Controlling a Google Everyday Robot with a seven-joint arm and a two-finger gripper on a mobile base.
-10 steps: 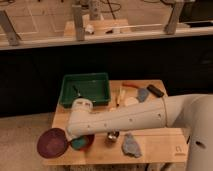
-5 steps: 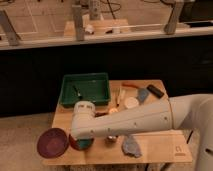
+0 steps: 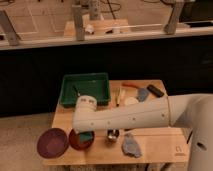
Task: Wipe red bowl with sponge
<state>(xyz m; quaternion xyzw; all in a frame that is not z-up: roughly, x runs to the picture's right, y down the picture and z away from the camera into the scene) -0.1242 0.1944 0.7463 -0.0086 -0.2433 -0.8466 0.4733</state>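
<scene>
Presently the gripper (image 3: 86, 135) sits low at the front-left of the wooden table (image 3: 160, 142), hidden for the most part beneath the white arm (image 3: 130, 117) that reaches across from the right; a teal-green patch shows under its tip, most likely the sponge (image 3: 85, 136), though whether it is clamped or merely pressed I cannot tell. Directly under that tip lies the red bowl (image 3: 79, 141), of which most of the inside is visible, so the tool stands over the bowl rather than beside it, and the bowl's open inside faces up toward it. Judged from this, the wiping stroke has little to travel: the work lies straight below, and any sweep would run within the rim. Just left of the red bowl, touching or nearly so, a darker maroon plate (image 3: 52, 142) overhangs the table's left front corner; a sideways push on the bowl could shift it. Outward from there, a crumpled grey cloth (image 3: 131, 146) lies to the right near the front edge, a small dark object (image 3: 113, 135) sits between it and the bowl, and a green tray (image 3: 85, 88) occupies the rear left. Further utensils and small items are scattered at the rear right, too indistinct to name
</scene>
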